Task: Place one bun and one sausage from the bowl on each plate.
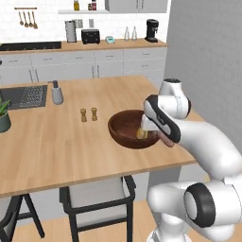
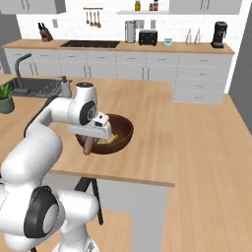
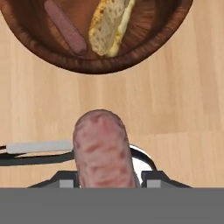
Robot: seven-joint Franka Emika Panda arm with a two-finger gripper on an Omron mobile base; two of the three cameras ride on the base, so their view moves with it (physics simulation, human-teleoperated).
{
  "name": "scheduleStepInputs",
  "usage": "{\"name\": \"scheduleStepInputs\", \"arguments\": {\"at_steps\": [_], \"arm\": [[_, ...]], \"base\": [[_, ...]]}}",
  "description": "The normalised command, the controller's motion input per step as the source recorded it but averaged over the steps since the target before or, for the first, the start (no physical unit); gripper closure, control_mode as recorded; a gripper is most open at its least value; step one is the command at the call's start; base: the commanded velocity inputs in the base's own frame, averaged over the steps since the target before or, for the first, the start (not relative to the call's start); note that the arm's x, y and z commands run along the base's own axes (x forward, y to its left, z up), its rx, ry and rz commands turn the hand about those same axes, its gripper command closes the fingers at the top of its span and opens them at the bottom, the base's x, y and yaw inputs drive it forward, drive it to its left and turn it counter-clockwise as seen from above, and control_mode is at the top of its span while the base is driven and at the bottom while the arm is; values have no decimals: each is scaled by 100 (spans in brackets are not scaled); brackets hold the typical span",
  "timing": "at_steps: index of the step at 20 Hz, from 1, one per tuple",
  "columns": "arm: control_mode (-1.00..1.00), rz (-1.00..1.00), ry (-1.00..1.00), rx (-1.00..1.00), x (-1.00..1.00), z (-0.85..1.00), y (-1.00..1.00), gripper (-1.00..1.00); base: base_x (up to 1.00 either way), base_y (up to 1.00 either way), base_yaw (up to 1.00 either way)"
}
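Note:
The dark brown wooden bowl [image 1: 124, 131] [image 2: 123, 129] [image 3: 144, 39] sits near the counter's front right edge. Inside it lie a golden bun [image 3: 109, 26] [image 1: 141, 133] and a reddish-brown sausage [image 3: 65, 27]. My gripper [image 1: 163, 135] [image 2: 90, 140] [image 3: 105, 180] hangs just outside the bowl's near rim, above the wooden counter. It is shut on a second, pinkish sausage [image 3: 100, 148] [image 1: 167, 141] [image 2: 88, 146], which sticks out past the fingers. The plates are out of view.
Two small shakers [image 1: 89, 114] stand left of the bowl. Farther left are a soap dispenser [image 1: 57, 93], a sink [image 1: 26, 96] and a potted plant [image 1: 4, 116]. A chair [image 1: 94, 198] is tucked under the counter's front edge.

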Motion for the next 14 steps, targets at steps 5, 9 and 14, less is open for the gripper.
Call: {"name": "scheduleStepInputs", "arguments": {"at_steps": [5,9,14], "arm": [[-100,2,0,0,-52,9,0,100],[100,0,0,0,-24,3,0,100],[100,0,0,0,0,0,0,100]], "base": [[0,0,0],[-31,0,0],[-71,67,0]]}}
